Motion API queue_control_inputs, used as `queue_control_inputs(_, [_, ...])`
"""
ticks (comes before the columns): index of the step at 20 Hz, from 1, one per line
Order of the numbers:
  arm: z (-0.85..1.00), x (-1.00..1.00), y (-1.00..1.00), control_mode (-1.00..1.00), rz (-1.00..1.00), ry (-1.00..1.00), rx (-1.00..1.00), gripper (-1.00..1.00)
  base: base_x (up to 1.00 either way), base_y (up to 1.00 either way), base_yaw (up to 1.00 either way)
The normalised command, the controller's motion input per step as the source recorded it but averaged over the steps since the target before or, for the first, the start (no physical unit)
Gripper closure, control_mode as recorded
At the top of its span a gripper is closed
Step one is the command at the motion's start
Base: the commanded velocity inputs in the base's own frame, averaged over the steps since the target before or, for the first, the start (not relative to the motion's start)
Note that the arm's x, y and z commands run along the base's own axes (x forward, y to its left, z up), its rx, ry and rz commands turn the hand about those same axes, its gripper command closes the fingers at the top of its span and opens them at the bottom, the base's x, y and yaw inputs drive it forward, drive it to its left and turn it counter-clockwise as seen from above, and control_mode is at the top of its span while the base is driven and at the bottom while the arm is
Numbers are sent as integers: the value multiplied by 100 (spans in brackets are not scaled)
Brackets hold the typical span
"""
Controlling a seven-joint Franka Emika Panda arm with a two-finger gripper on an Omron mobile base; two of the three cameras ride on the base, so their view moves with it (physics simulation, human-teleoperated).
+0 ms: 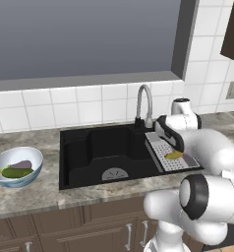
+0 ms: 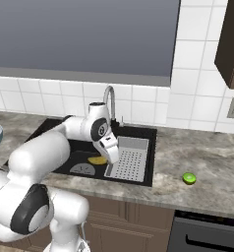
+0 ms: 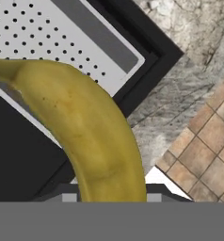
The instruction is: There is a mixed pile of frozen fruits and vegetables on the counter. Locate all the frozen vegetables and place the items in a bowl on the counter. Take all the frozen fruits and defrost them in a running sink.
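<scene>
Gripper (image 2: pixel 105 158) clamped on banana (image 3: pixel 85 127) at frame centre, above sink (image 1: pixel 89 147), beside perforated tray (image 2: pixel 129 157)

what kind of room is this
A rendered home kitchen, by the look of it: a black sink with a chrome faucet set in a granite-look counter over wooden cabinets, and a white tiled wall behind.
</scene>
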Motion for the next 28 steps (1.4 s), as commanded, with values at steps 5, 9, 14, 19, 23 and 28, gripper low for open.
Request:
queue_control_inputs(5, [9,-9,55,-100,6,0,0,100,0,0,0])
queue_control_inputs(9, [1,-1,51,-100,8,0,0,100,0,0,0])
queue_control_inputs(14, [0,4,46,-100,8,2,0,100,0,0,0])
queue_control_inputs(19, [0,13,45,-100,8,3,0,100,0,0,0])
queue_control_inputs(23, [0,23,40,-100,8,3,0,100,0,0,0])
queue_control_inputs(28, [0,34,27,-100,7,1,1,100,0,0,0])
